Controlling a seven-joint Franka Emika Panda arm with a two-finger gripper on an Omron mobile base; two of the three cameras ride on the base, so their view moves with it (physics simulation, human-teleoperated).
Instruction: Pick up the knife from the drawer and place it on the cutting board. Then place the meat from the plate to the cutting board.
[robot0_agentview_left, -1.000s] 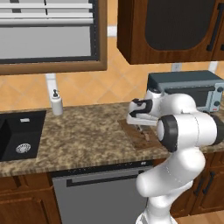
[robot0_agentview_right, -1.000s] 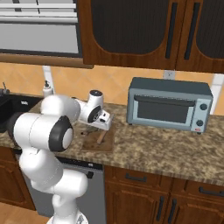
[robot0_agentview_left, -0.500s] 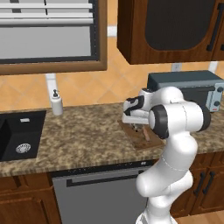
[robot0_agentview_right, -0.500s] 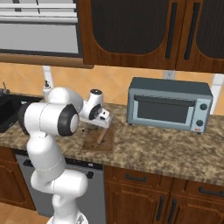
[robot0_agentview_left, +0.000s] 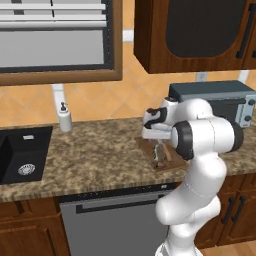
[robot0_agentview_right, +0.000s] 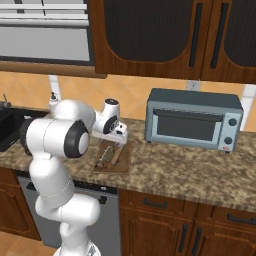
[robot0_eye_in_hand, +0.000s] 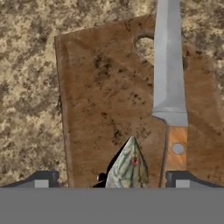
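From the hand camera, nearest at 6 o'clock, the end effector (robot0_eye_in_hand: 111, 179) stands wide, its two dark fingertips far apart at the bottom corners and closed on nothing. Between them, just above the bottom edge, lies the small pointed grey-green piece of meat with pale patches (robot0_eye_in_hand: 127, 168), resting on the flat rectangular brown wooden cutting board with mottled grain (robot0_eye_in_hand: 100, 100). At about 2 o'clock from the meat sits the slim knife with a grey metal blade and light tan wooden handle (robot0_eye_in_hand: 169, 83), handle towards the camera and blade running away to 12 o'clock, lying flat on the board just beside the meat. Around the board spreads the speckled granite counter (robot0_eye_in_hand: 26, 87).

From the right base camera, the board (robot0_agentview_right: 121, 161) lies under the hand, with the grey-blue toaster oven (robot0_agentview_right: 192, 118) at 3 o'clock, well apart.

Both task things seem to be on the board, so the job looks done or nearly so. The meat should be light, soft and a little slippery; taken again, it would want a grip across its thick middle. The knife is stiff and thin, lying flat, best taken across the wooden handle and not the smooth blade.
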